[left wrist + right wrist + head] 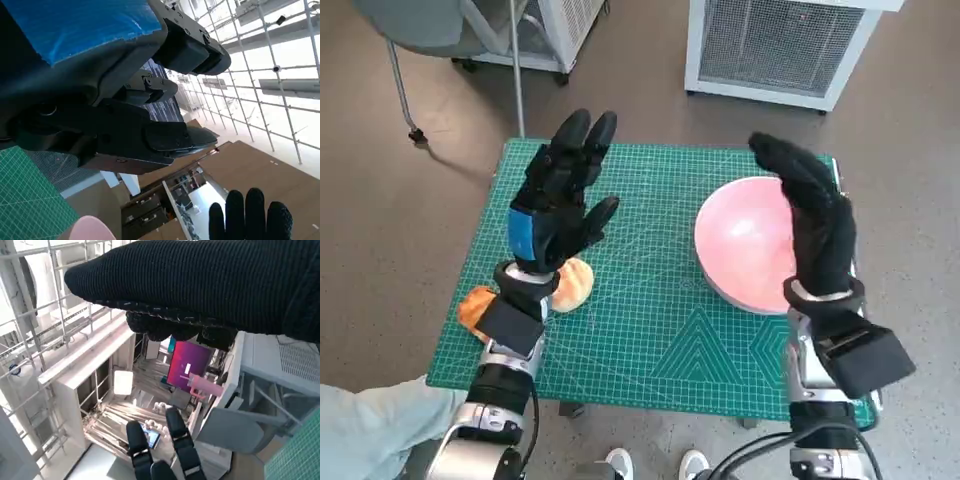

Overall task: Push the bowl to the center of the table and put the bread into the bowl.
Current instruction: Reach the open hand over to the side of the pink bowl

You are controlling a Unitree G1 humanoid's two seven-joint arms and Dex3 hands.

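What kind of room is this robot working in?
Probably a lab or workshop: a green cutting mat covers the small table, white mesh-fronted cabinets stand behind it, and the left wrist view shows high industrial windows.

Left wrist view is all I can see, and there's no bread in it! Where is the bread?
Observer: The bread lies on the green mat near its left edge, partly hidden by the left wrist.
Operator: Is the left hand over it?
Observer: The left hand is raised just beyond the bread, with its fingers spread and nothing in them.
Operator: I only see a tiny pink bit. Where's the bowl?
Observer: The pink bowl sits on the mat's right side, not at the center. The right hand is open and covers the bowl's right rim. I cannot tell if it touches the bowl.
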